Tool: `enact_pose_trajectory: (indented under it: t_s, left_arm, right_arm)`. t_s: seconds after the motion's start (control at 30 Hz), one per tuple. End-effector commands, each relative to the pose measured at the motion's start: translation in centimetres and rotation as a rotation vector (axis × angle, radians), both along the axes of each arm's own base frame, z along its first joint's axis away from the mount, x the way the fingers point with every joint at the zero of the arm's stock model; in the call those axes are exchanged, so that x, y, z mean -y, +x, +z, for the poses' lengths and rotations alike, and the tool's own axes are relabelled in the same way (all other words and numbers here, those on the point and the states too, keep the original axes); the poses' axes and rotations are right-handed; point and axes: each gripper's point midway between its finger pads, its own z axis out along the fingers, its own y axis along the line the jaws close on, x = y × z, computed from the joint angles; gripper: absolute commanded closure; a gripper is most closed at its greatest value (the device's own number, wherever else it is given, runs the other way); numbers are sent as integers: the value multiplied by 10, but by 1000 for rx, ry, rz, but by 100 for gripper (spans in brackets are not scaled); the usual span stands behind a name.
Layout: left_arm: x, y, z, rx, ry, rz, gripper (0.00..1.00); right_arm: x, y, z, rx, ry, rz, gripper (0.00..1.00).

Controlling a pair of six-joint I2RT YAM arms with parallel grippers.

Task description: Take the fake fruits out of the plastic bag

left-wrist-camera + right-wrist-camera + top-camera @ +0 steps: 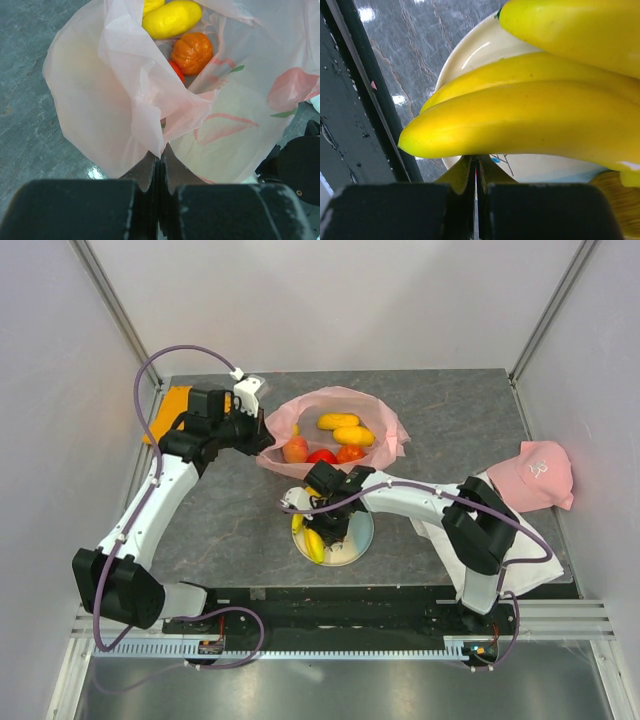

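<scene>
Several fruits (pixel 338 422) in bag (pixel 396 436), bananas (pixel 314 544) on plate (pixel 361 534); left gripper (pixel 160 154) tight on bag, right gripper (pixel 475 165) together.

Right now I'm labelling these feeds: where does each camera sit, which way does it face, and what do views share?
Top external: above and behind the arms, looking down on the table; both show.
Left wrist: looks past left gripper, shut on the plastic bag, at yellow fruit and orange fruit inside.
Right wrist: looks past shut right gripper at the banana bunch on the plate.
Shared: top also sees bag, bunch, plate.
</scene>
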Motion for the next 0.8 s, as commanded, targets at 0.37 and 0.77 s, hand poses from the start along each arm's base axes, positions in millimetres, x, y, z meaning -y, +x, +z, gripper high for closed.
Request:
enact_pose_trajectory:
  t_s: [0.37,0.77]
  left_arm:
    - [-3,-6,14,56,-14,-18,98]
    - [0,-7,12,39,-23,-29,98]
  right_arm:
    - [-21,3,17,-16,71,-25,99]
    - [58,27,74,77,-106,35,59]
